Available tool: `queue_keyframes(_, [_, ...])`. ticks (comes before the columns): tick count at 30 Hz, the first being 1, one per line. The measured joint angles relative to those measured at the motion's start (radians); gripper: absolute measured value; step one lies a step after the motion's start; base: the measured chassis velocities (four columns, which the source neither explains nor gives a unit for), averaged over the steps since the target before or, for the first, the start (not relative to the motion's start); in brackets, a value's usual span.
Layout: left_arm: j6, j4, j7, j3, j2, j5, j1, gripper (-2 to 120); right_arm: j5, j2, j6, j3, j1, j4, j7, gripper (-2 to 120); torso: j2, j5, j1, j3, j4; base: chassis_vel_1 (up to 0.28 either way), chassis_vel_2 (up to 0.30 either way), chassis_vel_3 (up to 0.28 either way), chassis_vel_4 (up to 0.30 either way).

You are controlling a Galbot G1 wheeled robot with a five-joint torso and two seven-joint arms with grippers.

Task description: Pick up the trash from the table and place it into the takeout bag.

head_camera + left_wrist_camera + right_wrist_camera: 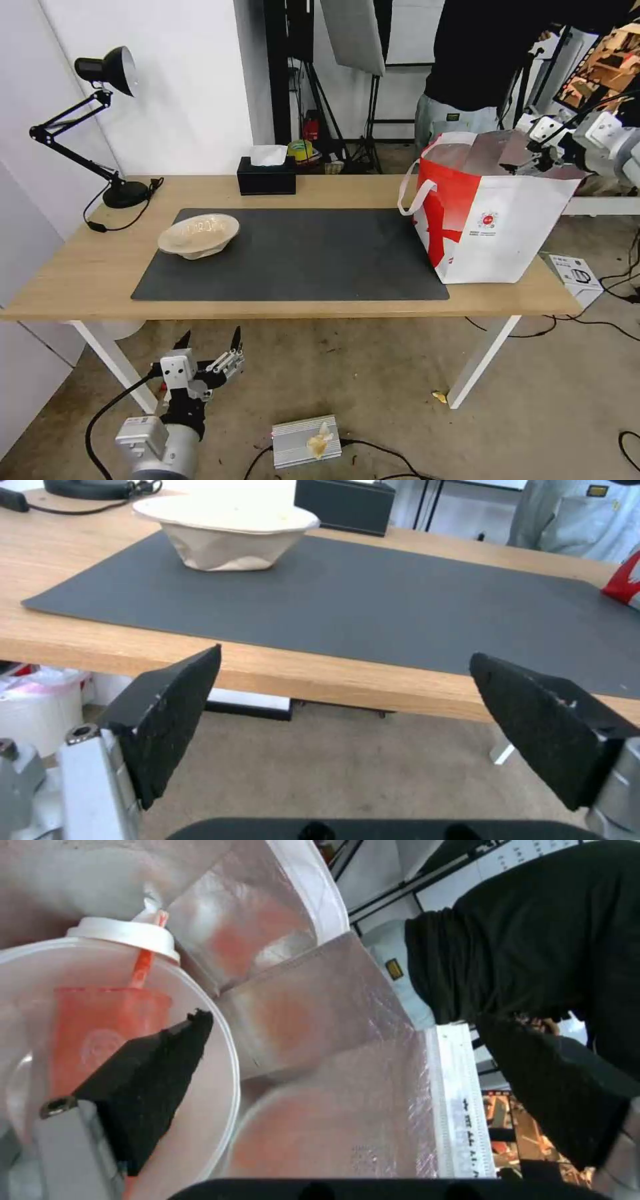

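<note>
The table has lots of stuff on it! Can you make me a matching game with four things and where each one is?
Things:
1. beige bowl
2. lamp
3. tissue box
4. red cup

Places:
A. inside the takeout bag
B. far edge of the table, middle
C. on the dark mat
D. table's far left corner

Pairs: 1-C, 2-D, 3-B, 4-A

My left gripper (210, 339) hangs low with fingers spread; my right gripper (533, 159) reaches out high, fingers parted.
</note>
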Motion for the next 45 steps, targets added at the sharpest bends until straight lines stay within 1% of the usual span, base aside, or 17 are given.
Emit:
queue_keyframes(22, [0.001,-0.005,-0.001,-0.001,-0.005,0.002,0.007,100,0.018,-0.008,-0.001,0.014,-0.012,0.015,0.014,100,0.000,0.0000,0.000,0.000,0.0000,0.000,0.000,0.000,0.000])
queue_keyframes(25, [0.001,-0.005,-0.001,-0.003,-0.008,0.002,0.007,100,0.151,-0.007,-0.001,0.032,-0.025,0.036,0.101,100,0.000,0.0000,0.000,0.000,0.0000,0.000,0.000,0.000,0.000])
queue_keyframes(26, [0.001,-0.005,-0.001,-0.003,-0.008,0.002,0.007,100,0.151,-0.007,-0.001,0.032,-0.025,0.036,0.101,100,0.000,0.0000,0.000,0.000,0.0000,0.000,0.000,0.000,0.000])
queue_keyframes(27, [0.001,-0.005,-0.001,-0.003,-0.009,0.002,0.006,100,0.199,-0.007,-0.001,0.038,-0.035,0.047,0.143,100,0.000,0.0000,0.000,0.000,-0.0001,0.000,0.000,0.000,0.000])
queue_keyframes(28, [0.001,-0.005,-0.001,-0.003,-0.011,0.003,0.006,100,0.289,-0.008,0.002,0.048,-0.054,0.074,0.226,100,0.000,0.0000,0.000,0.000,0.0000,0.000,0.000,0.000,0.000])
queue_keyframes(29, [0.001,-0.005,-0.001,-0.003,-0.013,0.003,0.005,100,0.345,-0.009,0.009,0.056,-0.071,0.094,0.278,100,0.000,0.0000,0.000,0.000,0.0000,0.000,0.000,0.000,0.000])
queue_keyframes(30, [0.001,-0.005,-0.001,-0.003,-0.013,0.003,0.005,100,0.345,-0.009,0.009,0.056,-0.071,0.094,0.278,100,0.000,0.0000,0.000,0.000,0.0000,0.000,0.000,0.000,0.000])
queue_keyframes(32, [0.001,-0.005,-0.001,-0.003,-0.015,0.003,0.005,100,0.414,-0.011,0.031,0.066,-0.097,0.124,0.364,100,0.000,-0.0001,0.000,0.000,0.0001,0.000,0.000,0.000,0.000])
queue_keyframes(33, [0.001,-0.005,-0.001,-0.002,-0.016,0.003,0.005,100,0.486,-0.013,0.055,0.078,-0.132,0.167,0.473,100,0.000,0.0000,0.000,0.000,0.0001,0.000,0.000,0.000,0.000])
queue_keyframes(34, [0.001,-0.005,-0.001,-0.002,-0.017,0.003,0.005,100,0.515,-0.014,0.061,0.084,-0.150,0.189,0.522,100,0.000,-0.0001,0.000,0.000,0.0000,0.000,0.000,0.000,0.000])
queue_keyframes(35, [0.001,-0.005,-0.001,-0.002,-0.017,0.003,0.005,100,0.515,-0.014,0.061,0.084,-0.150,0.189,0.522,100,0.000,-0.0001,0.000,0.000,0.0000,0.000,0.000,0.000,0.000])
queue_keyframes(36, [0.000,-0.005,-0.001,-0.002,-0.018,0.003,0.004,100,0.557,-0.015,0.068,0.099,-0.184,0.224,0.593,100,0.000,-0.0001,0.000,0.000,0.0001,0.000,0.000,0.000,0.000])
queue_keyframes(39, [0.000,-0.006,-0.001,-0.004,-0.020,0.003,0.005,100,0.639,-0.014,0.076,0.183,-0.312,0.342,0.750,100,0.000,-0.0001,0.000,0.000,0.0000,0.000,0.000,0.000,0.000])
queue_keyframes(40, [0.000,-0.006,-0.001,-0.004,-0.020,0.003,0.005,100,0.639,-0.014,0.076,0.183,-0.312,0.342,0.750,100,0.000,-0.0001,0.000,0.000,0.0000,0.000,0.000,0.000,0.000])
queue_keyframes(42, [0.000,-0.007,-0.001,-0.005,-0.020,0.003,0.006,100,0.669,-0.007,0.091,0.233,-0.386,0.399,0.826,100,0.000,-0.0001,0.000,0.000,0.0000,0.000,0.000,0.000,0.000])
queue_keyframes(43, [0.000,-0.007,-0.001,-0.005,-0.020,0.003,0.006,100,0.669,-0.007,0.091,0.233,-0.386,0.399,0.826,100,0.000,-0.0001,0.000,0.000,0.0000,0.000,0.000,0.000,0.000])
queue_keyframes(45, [-0.001,-0.008,-0.001,-0.007,-0.020,0.003,0.007,100,0.680,0.005,0.114,0.274,-0.451,0.443,0.891,100,0.000,-0.0001,0.000,0.000,0.0000,0.000,0.000,0.000,0.000])
